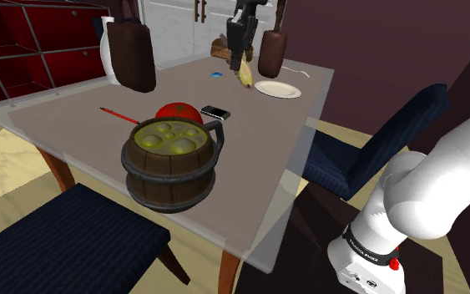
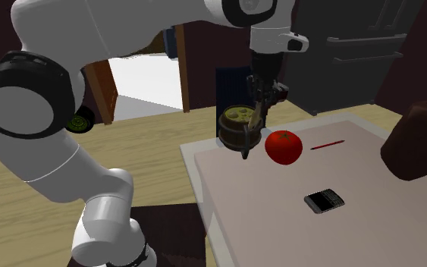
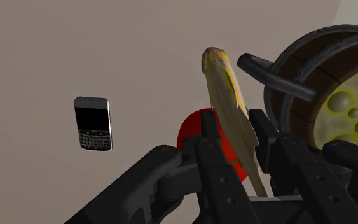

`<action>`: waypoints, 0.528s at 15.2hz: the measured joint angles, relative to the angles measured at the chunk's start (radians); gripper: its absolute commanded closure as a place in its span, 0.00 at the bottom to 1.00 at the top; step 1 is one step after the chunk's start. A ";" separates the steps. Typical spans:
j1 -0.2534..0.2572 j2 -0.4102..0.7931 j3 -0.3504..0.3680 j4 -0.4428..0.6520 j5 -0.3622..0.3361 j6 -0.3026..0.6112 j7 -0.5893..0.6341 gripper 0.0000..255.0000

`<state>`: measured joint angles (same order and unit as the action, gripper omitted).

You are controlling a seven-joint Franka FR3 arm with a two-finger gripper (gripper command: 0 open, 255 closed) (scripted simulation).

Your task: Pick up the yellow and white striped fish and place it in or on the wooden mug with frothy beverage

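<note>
My jaws pinch the yellow-striped fish [image 3: 227, 102] toward its thin end, so it hangs clear above the table [image 1: 74, 108], near the mug [image 1: 170, 188] but not yet over it. It looks light, slim, likely slippery; a mid-body hold seems steadier.

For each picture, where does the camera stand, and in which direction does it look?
Shoulder view: beside the robot's base, looking down over the table to the mug; white arm at its right.
Second exterior view: close by the arm, facing the mug past phone and tomato; arm at its left.
Wrist view: at the wrist, looking down at the table; end effector clasping the fish.
Shared: mug, tomato, phone.
</note>
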<state>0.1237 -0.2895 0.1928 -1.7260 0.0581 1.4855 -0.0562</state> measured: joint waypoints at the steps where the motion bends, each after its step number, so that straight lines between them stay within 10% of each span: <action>1: 0.009 0.018 0.020 0.018 0.001 0.001 0.028 1.00; 8: 0.071 0.118 0.145 0.131 -0.008 -0.010 0.219 1.00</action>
<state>0.1948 -0.1719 0.3383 -1.5947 0.0504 1.4754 0.1633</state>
